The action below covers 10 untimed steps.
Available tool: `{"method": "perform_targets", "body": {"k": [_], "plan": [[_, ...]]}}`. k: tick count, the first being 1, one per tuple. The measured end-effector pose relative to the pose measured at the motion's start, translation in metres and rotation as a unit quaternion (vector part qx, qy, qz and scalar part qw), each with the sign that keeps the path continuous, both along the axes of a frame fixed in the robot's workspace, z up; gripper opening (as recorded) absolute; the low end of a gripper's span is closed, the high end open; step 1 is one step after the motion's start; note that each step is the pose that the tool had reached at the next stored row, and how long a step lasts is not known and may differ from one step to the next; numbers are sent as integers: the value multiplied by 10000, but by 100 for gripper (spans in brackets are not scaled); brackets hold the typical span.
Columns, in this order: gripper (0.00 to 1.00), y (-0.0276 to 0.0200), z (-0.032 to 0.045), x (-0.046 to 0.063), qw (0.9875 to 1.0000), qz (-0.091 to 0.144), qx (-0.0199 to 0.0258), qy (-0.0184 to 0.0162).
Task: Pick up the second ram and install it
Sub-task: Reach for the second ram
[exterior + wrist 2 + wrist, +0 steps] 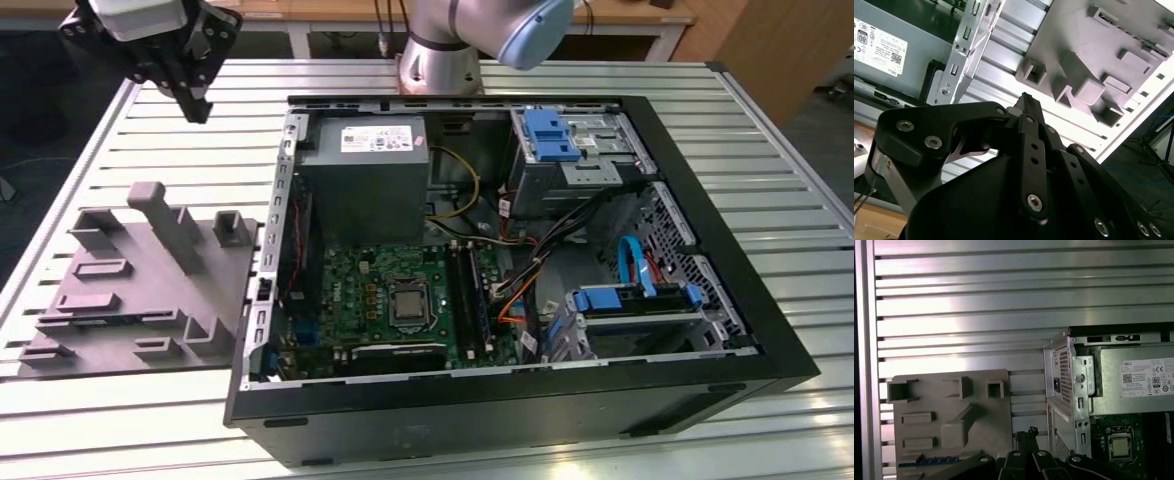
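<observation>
The second ram (929, 459) is a thin blue strip lying in the grey plastic holder block (949, 420), at the block's edge nearest the camera in the first wrist view. My gripper (196, 103) hangs high above the table's far corner at the exterior view's left, well above and behind the holder block (134, 285). Its black fingers (1026, 102) are pressed together with nothing between them. In the first wrist view the gripper (1026, 432) shows between the block and the computer case.
An open black computer case (747, 330) lies on the slatted metal table (774, 130). Inside are a green motherboard (380, 290) with black socket strips (463, 285), a grey power supply (360, 180), blue drive brackets (547, 135) and loose cables. The arm's base (441, 60) stands behind the case.
</observation>
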State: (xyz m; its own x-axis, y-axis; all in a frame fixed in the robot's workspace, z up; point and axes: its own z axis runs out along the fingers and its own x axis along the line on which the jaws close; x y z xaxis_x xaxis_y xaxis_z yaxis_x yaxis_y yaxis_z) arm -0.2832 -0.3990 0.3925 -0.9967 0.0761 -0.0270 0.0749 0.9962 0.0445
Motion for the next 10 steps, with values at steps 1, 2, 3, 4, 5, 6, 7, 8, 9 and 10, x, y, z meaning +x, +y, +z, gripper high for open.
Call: {"method": "perform_targets", "body": {"k": [1, 2, 3, 4, 5, 6, 7, 8, 9, 10], "plan": [[10, 0, -1, -29, 10000, 0, 0, -1], [10, 0, -1, -57, 10000, -1, 1, -2], [10, 0, -2, -83, 10000, -1, 1, -2], [10, 0, -2, -109, 10000, -1, 1, -3], [10, 0, -2, -136, 10000, -1, 1, -4], [10, 0, -2, -162, 10000, 0, 0, -3], [10, 0, -2, -188, 10000, 0, 0, -3], [10, 0, -2, -218, 10000, 0, 0, -4], [10, 0, -3, -245, 10000, 0, 0, -5], [10, 0, -3, -273, 10000, 0, 0, -6]]}}
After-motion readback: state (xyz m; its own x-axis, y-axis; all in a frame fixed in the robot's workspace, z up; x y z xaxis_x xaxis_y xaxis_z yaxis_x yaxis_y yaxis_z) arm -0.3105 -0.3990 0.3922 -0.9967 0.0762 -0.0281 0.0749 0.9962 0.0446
